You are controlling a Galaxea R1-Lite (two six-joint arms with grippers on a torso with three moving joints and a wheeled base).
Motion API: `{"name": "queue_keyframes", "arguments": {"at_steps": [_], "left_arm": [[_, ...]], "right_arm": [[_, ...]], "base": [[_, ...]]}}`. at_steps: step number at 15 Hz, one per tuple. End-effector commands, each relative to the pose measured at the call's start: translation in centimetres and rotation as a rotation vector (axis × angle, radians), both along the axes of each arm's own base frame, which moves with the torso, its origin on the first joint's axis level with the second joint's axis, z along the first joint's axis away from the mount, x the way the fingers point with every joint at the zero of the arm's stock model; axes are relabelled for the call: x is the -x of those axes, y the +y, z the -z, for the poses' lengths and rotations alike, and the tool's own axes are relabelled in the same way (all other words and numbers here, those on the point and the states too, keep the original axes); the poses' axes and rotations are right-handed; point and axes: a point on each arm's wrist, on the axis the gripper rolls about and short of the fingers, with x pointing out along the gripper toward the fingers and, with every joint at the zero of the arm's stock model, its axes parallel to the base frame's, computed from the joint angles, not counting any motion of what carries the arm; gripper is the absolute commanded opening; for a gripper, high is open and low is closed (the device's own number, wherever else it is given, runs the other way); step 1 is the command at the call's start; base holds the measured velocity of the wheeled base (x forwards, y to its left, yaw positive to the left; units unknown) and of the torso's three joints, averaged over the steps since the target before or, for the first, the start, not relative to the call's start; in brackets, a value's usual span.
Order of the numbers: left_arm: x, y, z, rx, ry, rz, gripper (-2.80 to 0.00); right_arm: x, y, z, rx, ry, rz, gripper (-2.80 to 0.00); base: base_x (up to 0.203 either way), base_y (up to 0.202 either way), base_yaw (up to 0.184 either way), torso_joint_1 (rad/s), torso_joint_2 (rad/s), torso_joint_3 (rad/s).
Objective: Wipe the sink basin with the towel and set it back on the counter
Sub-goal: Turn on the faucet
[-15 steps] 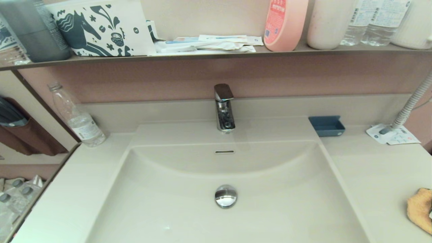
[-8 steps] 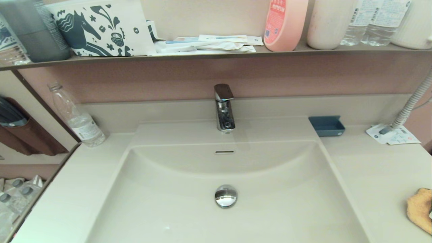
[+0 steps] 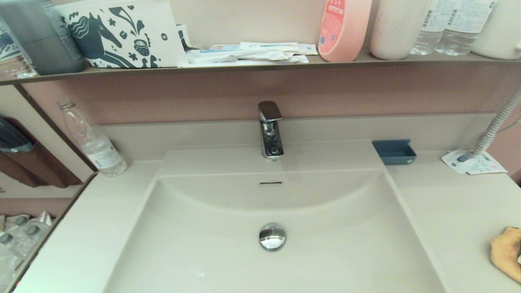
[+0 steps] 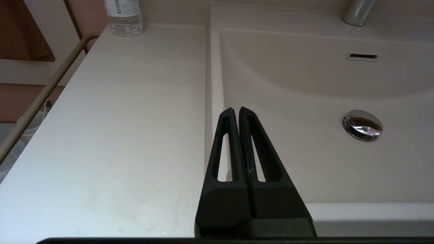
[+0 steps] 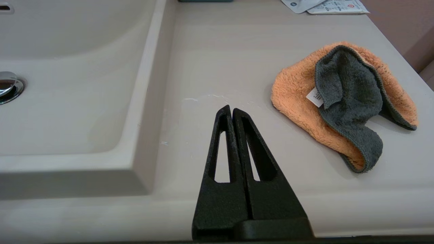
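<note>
The cream sink basin (image 3: 228,260) fills the middle of the head view, with its chrome drain plug (image 3: 272,236), slot overflow (image 3: 270,183) and faucet (image 3: 270,129). The orange-and-grey towel (image 5: 342,101) lies crumpled on the counter (image 3: 452,211) right of the basin, half cut off at the head view's edge as an orange towel (image 3: 506,252). My right gripper (image 5: 231,109) hovers shut and empty over the counter between basin and towel. My left gripper (image 4: 236,110) hangs shut and empty over the basin's left rim. Neither arm shows in the head view.
A clear bottle (image 3: 93,142) stands at the counter's back left. A blue dish (image 3: 394,151) and paper packets (image 3: 474,162) under a hose sit at the back right. The brown shelf (image 3: 252,67) above carries bottles, a box and packets. A rail (image 4: 44,95) edges the counter's left side.
</note>
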Motion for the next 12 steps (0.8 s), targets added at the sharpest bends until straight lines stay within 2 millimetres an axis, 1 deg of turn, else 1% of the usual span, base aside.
{"name": "queue_keyframes", "arguments": {"at_steps": [1, 6, 8, 10, 12], "left_arm": [[0.0, 0.0, 0.0, 0.002, 0.0, 0.0, -2.8], [0.0, 0.0, 0.0, 0.003, -0.002, -0.001, -2.8], [0.0, 0.0, -0.4, -0.002, -0.038, 0.004, -2.8], [0.5, -0.1, -1.9, -0.005, -0.063, 0.03, -2.8], [0.8, -0.2, -3.0, -0.009, -0.024, 0.083, -2.8]], "right_arm": [[0.0, 0.0, 0.0, 0.0, 0.0, 0.0, -2.8], [0.0, 0.0, 0.0, 0.0, 0.0, 0.0, -2.8], [0.0, 0.0, 0.0, 0.0, 0.0, 0.0, -2.8], [0.0, 0.0, 0.0, 0.0, 0.0, 0.0, -2.8], [0.0, 0.0, 0.0, 0.0, 0.0, 0.0, -2.8]], "base": [[0.0, 0.0, 0.0, 0.0, 0.0, 0.0], [0.0, 0.0, 0.0, 0.0, 0.0, 0.0], [0.0, 0.0, 0.0, 0.0, 0.0, 0.0], [0.0, 0.0, 0.0, 0.0, 0.0, 0.0], [0.0, 0.0, 0.0, 0.0, 0.0, 0.0]]}}
